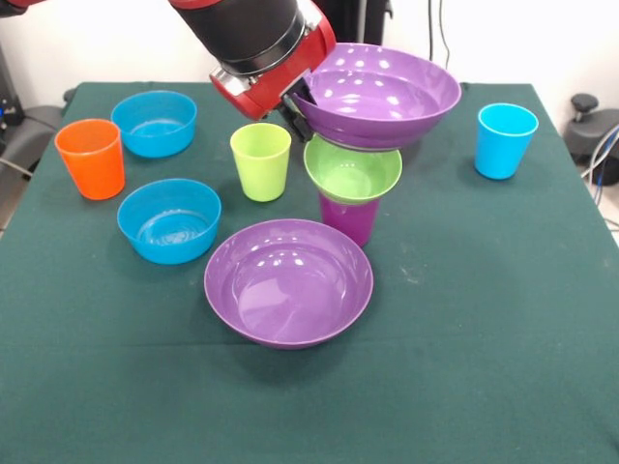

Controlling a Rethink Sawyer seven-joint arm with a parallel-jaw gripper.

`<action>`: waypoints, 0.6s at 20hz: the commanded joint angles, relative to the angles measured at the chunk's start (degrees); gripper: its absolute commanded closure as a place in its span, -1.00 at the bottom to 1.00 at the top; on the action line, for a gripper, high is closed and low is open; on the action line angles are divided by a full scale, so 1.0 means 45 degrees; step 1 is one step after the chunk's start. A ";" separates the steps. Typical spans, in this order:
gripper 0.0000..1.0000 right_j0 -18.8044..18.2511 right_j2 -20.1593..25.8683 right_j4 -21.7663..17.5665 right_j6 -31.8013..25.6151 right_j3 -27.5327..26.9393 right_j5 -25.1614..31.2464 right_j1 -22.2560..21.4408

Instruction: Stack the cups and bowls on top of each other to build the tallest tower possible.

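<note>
Gripping purple bowl rim, tool, above green bowl

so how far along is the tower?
Done: the green bowl sits on the purple cup. In hand: the gripper holds a purple bowl by its rim, tilted just above the green one. Left on the table: another purple bowl, two blue bowls, and the orange, lime and light blue cups.

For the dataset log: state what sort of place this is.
Probably a robotics lab test bench: a table under green cloth, toy-like plastic cups and bowls laid out, cables and equipment at the edges.
</note>
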 commanded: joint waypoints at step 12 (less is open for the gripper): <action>1.00 0.0481 -0.0549 -0.2102 -0.3267 -0.0251 -0.1462 -0.0112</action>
